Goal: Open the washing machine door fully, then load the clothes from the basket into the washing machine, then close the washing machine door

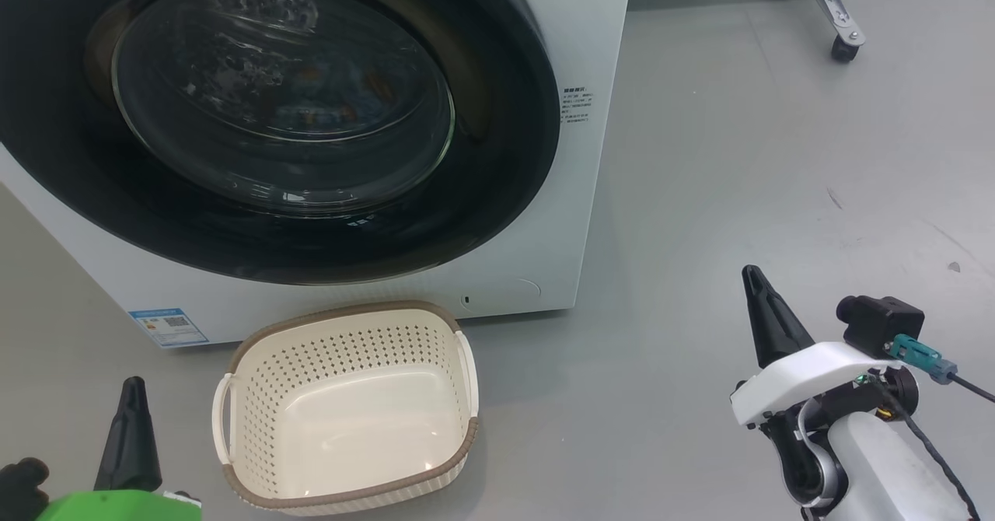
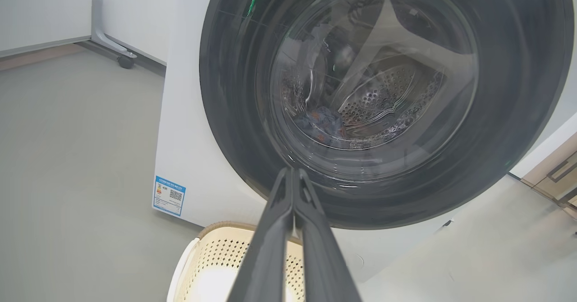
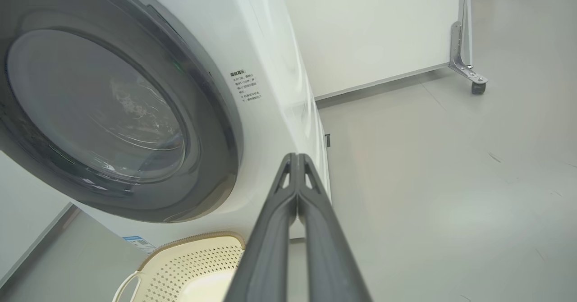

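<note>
basket (image 1: pixel 256 396) beside left gripper (image 1: pixel 134 387), door (image 1: pixel 505 155) seemingly closed

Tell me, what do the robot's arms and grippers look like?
Each gripper has two long, dark grey fingers that taper to a point. The left gripper grows from a bright green casing, the right gripper from a glossy white shell. Behind that shell is a black boxy camera with a teal plug. Thin black cables trail past the pale, rounded forearm.

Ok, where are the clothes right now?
Inside the washing machine: the left wrist view shows the clothes low and left in the drum, behind the glass of the shut washing machine door, above the empty basket.
</note>
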Controlling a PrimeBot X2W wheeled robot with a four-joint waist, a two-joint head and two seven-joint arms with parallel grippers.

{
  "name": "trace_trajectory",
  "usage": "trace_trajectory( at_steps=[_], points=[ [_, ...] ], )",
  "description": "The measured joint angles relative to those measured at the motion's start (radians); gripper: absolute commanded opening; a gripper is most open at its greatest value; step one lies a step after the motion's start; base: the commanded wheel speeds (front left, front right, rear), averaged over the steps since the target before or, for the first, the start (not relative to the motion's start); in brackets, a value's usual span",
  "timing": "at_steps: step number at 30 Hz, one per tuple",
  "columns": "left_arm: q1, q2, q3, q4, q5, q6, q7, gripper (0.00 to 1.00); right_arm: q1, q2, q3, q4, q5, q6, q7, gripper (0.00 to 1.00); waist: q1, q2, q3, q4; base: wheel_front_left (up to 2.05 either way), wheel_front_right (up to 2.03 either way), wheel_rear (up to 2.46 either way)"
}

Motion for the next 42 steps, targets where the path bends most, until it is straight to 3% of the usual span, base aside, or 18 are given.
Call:
trace_trajectory(
  at_steps=[42],
  points=[
    [-0.003,-0.061,0.071,0.013,-0.433,0.020,0.142,0.00,0.044,0.059,-0.217,-0.048,0.462,0.000,0.151,0.00,0.0000,0.0000,-0.035,0.023,0.00,0.00,0.00]
  ],
)
